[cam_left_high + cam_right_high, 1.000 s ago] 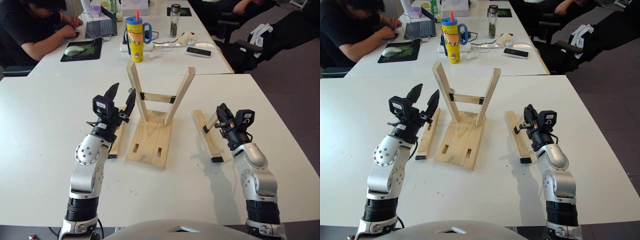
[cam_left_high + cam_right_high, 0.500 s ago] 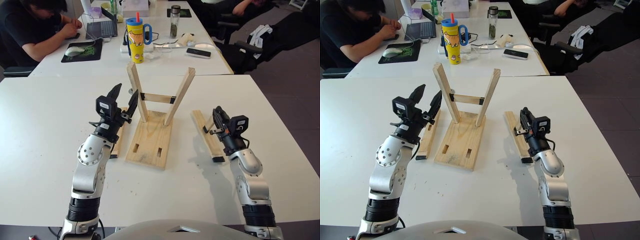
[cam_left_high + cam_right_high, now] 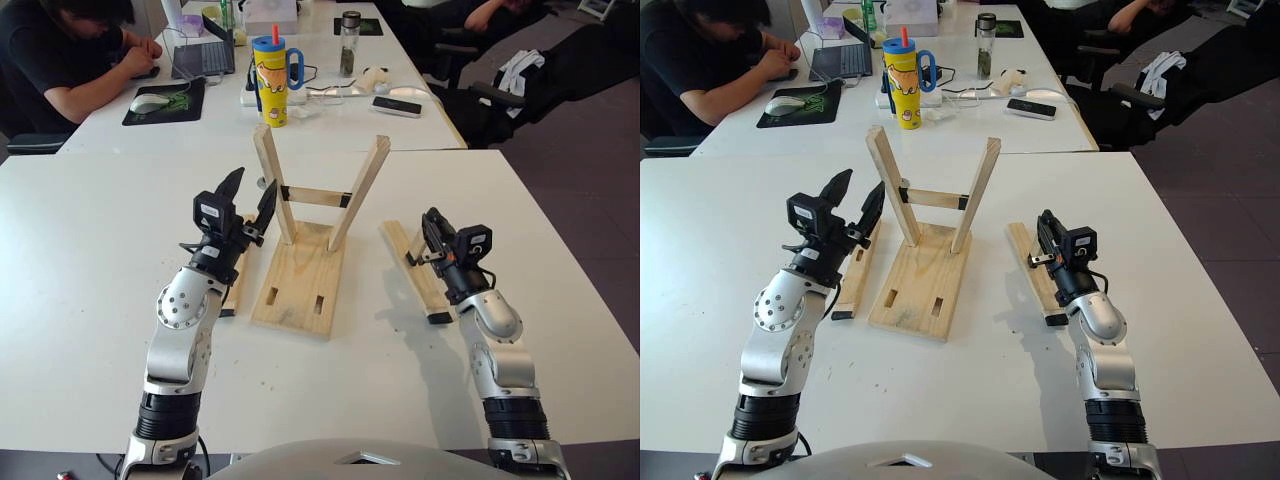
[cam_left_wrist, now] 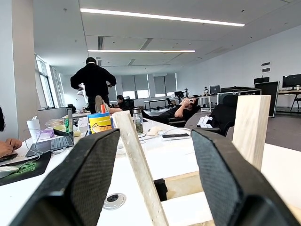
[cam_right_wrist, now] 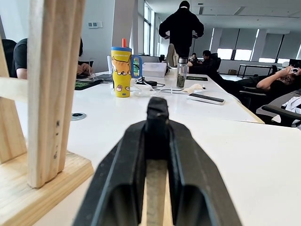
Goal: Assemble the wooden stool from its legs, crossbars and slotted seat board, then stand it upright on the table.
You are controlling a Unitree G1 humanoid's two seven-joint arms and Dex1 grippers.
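Note:
The slotted seat board [image 3: 300, 272] lies flat on the white table. Two legs stand in it, splayed, joined by a crossbar [image 3: 315, 196]. My left gripper [image 3: 253, 180] hangs open just left of the nearer upright leg [image 4: 138, 169], above a loose leg piece [image 3: 238, 278] lying on the table. Right of the board lies another leg piece [image 3: 412, 270] with a crossbar [image 5: 155, 188] rising from it. My right gripper [image 3: 430, 228] is shut on that crossbar, one finger on each side of the wood, above its lower black end fitting [image 5: 157, 113].
Behind the seam, the far table holds a yellow cup [image 3: 270, 78], a bottle [image 3: 349, 40], a phone [image 3: 397, 104] and a laptop [image 3: 203, 55], with a person seated at it. Bare tabletop lies in front of the board and to both sides.
My right gripper has slid a little left and forward along the right leg piece. The left gripper has edged slightly toward the upright leg. The right leg piece has turned slightly, its far end to the left; the other stool parts have not moved.

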